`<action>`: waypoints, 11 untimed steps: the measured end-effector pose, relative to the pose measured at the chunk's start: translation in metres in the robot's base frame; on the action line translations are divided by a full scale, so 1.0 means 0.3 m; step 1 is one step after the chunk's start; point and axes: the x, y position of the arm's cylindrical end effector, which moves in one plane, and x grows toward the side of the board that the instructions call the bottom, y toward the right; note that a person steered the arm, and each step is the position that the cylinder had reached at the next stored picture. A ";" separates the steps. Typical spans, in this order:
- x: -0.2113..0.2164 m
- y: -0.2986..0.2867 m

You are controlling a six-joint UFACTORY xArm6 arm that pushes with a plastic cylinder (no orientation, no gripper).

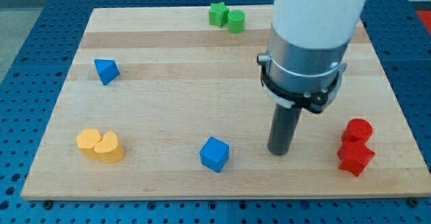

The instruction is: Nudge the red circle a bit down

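Observation:
The red circle [358, 129] is a short red cylinder near the board's right edge, low in the view. A red star [355, 157] lies just below it and touches it. My tip [278, 152] rests on the board to the left of the red circle and a little lower, well apart from it. The blue cube [215, 154] lies to the left of my tip.
A green star [217, 14] and a green cylinder [236, 21] touch at the board's top middle. A blue triangle [106, 70] lies at the upper left. A yellow hexagon [89, 142] and a yellow heart [109, 147] touch at the lower left. The wooden board [168, 83] lies on a blue pegboard.

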 end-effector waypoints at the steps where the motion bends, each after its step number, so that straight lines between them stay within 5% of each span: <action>1: 0.046 -0.068; 4: 0.036 -0.413; 11: -0.397 -0.898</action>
